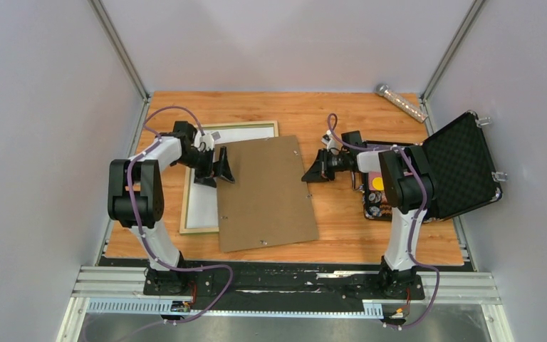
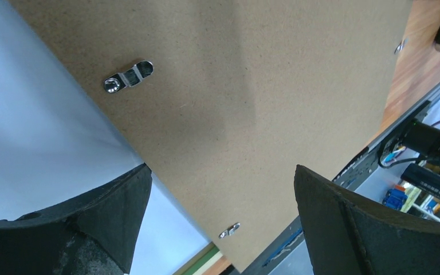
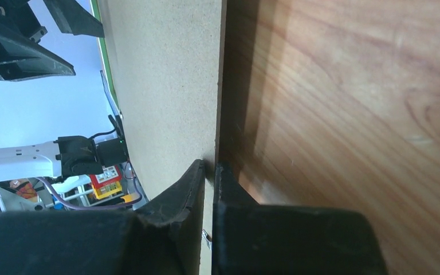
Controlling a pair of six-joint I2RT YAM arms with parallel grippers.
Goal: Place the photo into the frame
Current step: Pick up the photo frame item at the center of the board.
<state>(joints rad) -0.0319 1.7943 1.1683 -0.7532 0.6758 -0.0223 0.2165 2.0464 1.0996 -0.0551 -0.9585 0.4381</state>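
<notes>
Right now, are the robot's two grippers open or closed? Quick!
Left gripper: open, holding nothing.
Right gripper: shut on the edge of the backing board.

bright even light, soft shadows, sharp focus

Brown backing board (image 1: 267,192) over frame (image 1: 249,125)

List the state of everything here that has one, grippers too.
frame: back up, partly covered
photo: white back up, inside frame
backing board: askew, overlapping the frame
case: lid open
left gripper: open, empty
right gripper: shut on backing board's edge
</notes>
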